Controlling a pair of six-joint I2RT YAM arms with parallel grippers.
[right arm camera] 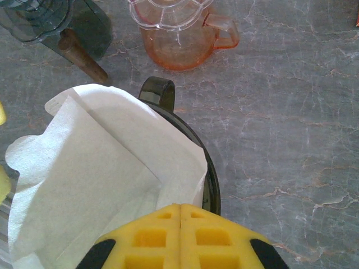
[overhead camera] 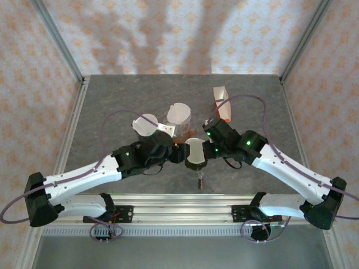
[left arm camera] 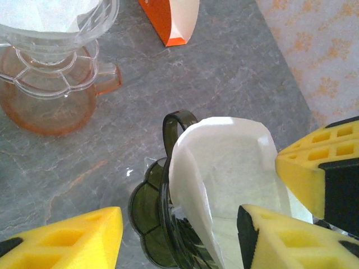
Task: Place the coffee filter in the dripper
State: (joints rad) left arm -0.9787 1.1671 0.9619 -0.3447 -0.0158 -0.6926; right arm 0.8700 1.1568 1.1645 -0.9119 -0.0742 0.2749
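Observation:
A white coffee filter stands upright in the dark green glass dripper, its handle pointing away. In the top view the filter sits between the two arms' tips. My right gripper has its yellow fingers pressed together over the filter's near rim, which runs in under the fingertips. My left gripper is open. One finger stands outside the dripper and the other stands against the paper.
A clear glass dripper holding its own filter stands on a pink glass jug just behind, also in the wrist views. An orange filter box stands at the back right. Another clear dripper with a filter is at the left.

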